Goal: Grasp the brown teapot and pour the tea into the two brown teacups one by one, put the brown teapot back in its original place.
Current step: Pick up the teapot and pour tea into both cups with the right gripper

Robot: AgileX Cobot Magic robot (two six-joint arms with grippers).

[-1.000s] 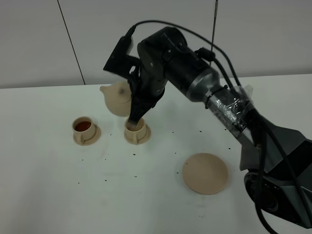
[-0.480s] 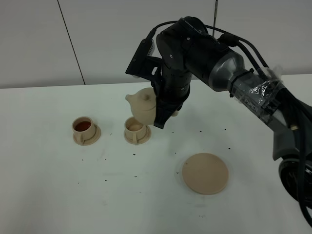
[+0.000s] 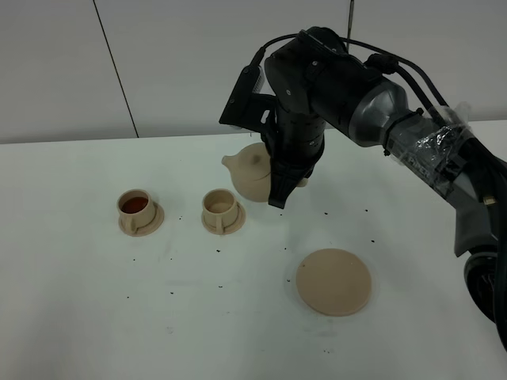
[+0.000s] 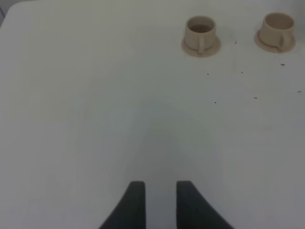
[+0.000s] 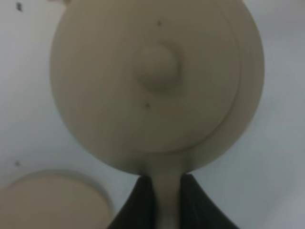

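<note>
Teapot (image 3: 252, 170), clamped by its handle in right gripper (image 5: 166, 185), hangs level so no tea spills, likely bound for second, still empty teacup; left gripper (image 4: 159, 188) slightly parted, empty.

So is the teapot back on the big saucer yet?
No, the right gripper holds the teapot by its handle well away from the big saucer, which has nothing on it.

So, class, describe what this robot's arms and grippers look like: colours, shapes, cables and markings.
The right arm is made of bulky, rounded black housings, then a tapering silver-grey section, wrapped further down in clear tape. Thick black cables loop along it. The right gripper has two slim dark fingers; the left gripper likewise, with blunt tips. No markings are legible.
</note>
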